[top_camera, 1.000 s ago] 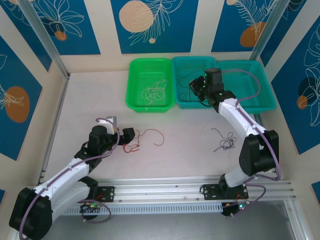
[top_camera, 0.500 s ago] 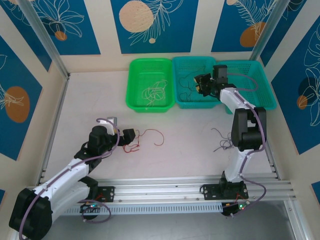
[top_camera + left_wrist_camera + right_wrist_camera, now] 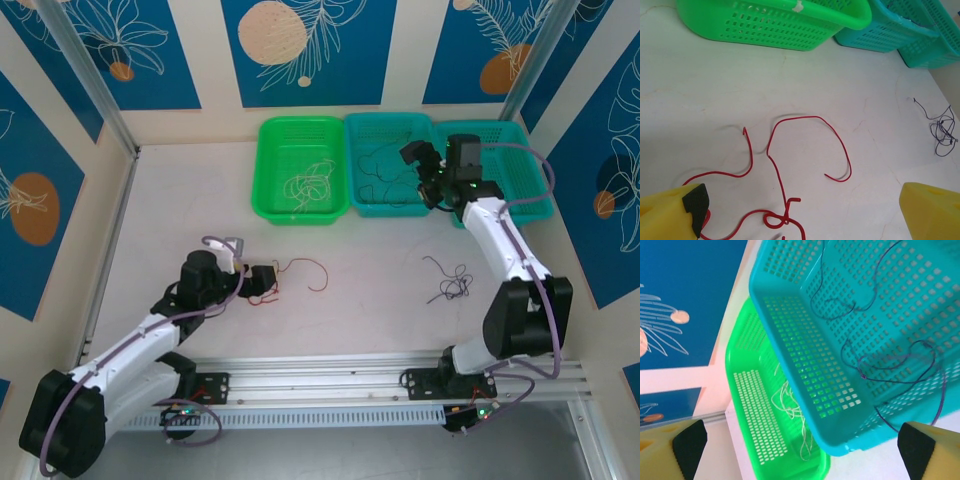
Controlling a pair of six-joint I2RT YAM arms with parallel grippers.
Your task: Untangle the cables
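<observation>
Observing the red cable [image 3: 776, 220] lying loose on the table [image 3: 170, 200], one end just beside my left gripper [image 3: 805, 205]. A dark purple cable [image 3: 452, 282] is lying well apart; beige strands [image 3: 306, 186] are resting in the green basket [image 3: 262, 170]. Both grippers are gaping wide and holding nothing, with the right gripper [image 3: 802, 447] hovering over the teal basket [image 3: 790, 335].

A robot lab test cell: a white table [image 3: 180, 200] walled by blue leaf-print panels [image 3: 340, 60], aluminium posts [image 3: 88, 80], and a mounting rail [image 3: 330, 375] along the near edge

Overhead and both wrist views share green basket [image 3: 262, 175].
</observation>
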